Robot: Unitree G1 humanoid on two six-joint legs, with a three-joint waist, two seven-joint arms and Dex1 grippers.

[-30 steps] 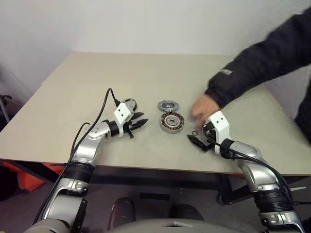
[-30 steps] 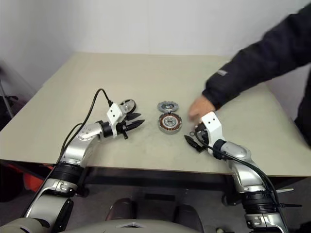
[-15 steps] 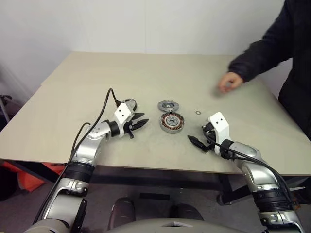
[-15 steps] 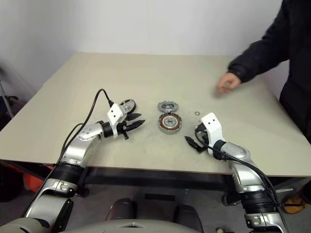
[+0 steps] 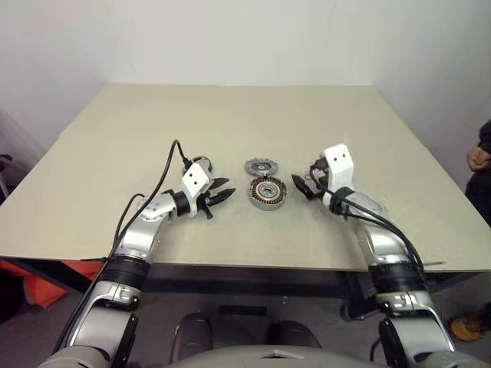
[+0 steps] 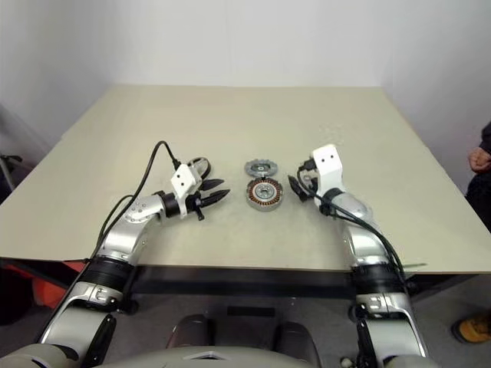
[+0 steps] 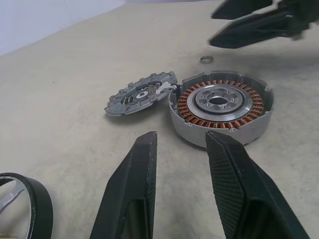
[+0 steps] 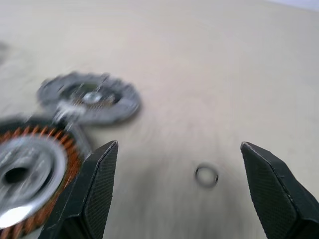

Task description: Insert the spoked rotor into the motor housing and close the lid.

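Observation:
The motor housing, a grey cup with copper windings, sits mid-table. The notched grey lid lies flat just behind it, touching its rim. My left gripper hovers left of the housing, pointing at it, open with nothing between its fingers. A dark-rimmed round piece with silver inside, which I take for the spoked rotor, lies beside my left wrist, mostly hidden. My right gripper is open wide just right of the housing, over a small metal ring.
The small ring lies on the beige table right of the housing. A person's hand shows at the far right, off the table. The table's near edge runs just behind my forearms.
My right gripper has moved forward and up, from near the table's front edge to beside the housing. The person's arm has drawn back off the table. My left arm has stayed still.

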